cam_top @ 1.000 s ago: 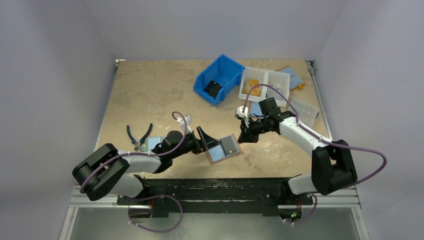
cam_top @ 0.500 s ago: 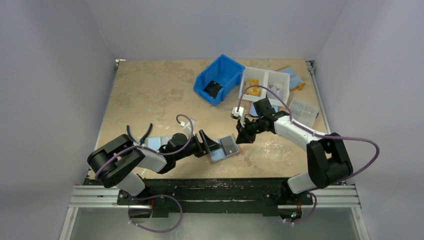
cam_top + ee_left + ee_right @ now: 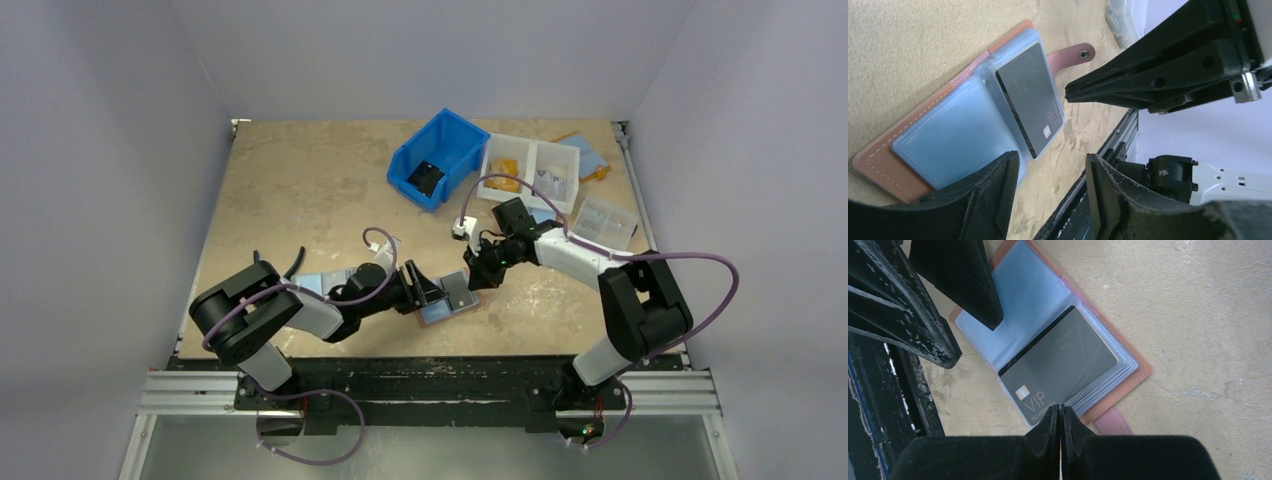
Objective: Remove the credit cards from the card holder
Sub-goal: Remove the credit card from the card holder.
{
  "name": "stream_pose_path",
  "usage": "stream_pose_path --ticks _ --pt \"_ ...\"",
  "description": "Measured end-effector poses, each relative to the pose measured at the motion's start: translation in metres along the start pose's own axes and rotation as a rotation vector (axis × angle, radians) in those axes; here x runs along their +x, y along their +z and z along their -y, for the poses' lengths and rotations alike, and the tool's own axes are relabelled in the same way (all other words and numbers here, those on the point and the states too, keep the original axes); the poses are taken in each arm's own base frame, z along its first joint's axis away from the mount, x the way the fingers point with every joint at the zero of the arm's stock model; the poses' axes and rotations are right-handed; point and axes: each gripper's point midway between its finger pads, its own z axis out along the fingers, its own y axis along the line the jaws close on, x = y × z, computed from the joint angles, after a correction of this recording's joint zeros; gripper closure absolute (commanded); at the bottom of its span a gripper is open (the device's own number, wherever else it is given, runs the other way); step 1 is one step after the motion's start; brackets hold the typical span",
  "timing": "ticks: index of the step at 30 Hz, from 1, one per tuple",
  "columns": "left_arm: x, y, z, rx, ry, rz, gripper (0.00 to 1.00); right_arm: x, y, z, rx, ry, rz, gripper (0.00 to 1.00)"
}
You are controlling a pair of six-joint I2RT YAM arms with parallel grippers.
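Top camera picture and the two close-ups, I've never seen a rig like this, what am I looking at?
Two robot arms are bolted at the near edge of a table. The wide picture looks down from above; each close-up comes from a camera on one arm's wrist. On the table lies an open card holder with a dark card marked VIP in its sleeve, and a blue bin farther back. The left gripper is open over the holder's blue page; the right gripper is shut, its tips at the card's edge. Neither holds anything.
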Motion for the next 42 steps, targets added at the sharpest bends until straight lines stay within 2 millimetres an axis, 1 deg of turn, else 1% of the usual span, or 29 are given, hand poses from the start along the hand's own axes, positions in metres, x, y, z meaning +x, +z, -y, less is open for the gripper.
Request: stream_pose_path --ticks 3,10,13,20,24,28,32,33,42 --pt "0.002 0.004 -0.004 -0.023 -0.003 -0.009 0.49 0.0 0.001 0.001 0.009 -0.001 -0.008 0.99" --pt "0.003 0.012 -0.009 -0.068 -0.008 -0.025 0.49 0.0 0.002 0.002 0.02 -0.003 -0.015 0.99" --pt "0.004 0.014 -0.011 -0.089 -0.01 -0.028 0.55 0.002 0.004 0.003 0.024 -0.002 -0.024 0.99" --pt "0.005 0.02 -0.018 -0.134 -0.016 -0.041 0.57 0.005 0.009 0.004 0.021 0.007 -0.043 0.99" --pt "0.005 0.02 -0.017 -0.137 -0.015 -0.043 0.58 0.004 0.01 0.003 0.023 0.001 -0.046 0.99" --pt "0.006 0.021 -0.019 -0.146 -0.016 -0.047 0.62 0.002 0.012 0.004 0.028 -0.007 -0.055 0.99" --pt "0.007 0.022 -0.023 -0.159 -0.017 -0.046 0.63 0.001 0.014 0.003 0.028 -0.011 -0.059 0.99" --pt "0.007 0.022 -0.023 -0.16 -0.017 -0.046 0.64 0.001 0.014 0.003 0.028 -0.013 -0.06 0.99" --pt "0.006 0.023 -0.027 -0.174 -0.02 -0.038 0.68 -0.002 0.018 0.002 0.036 -0.035 -0.085 0.99"
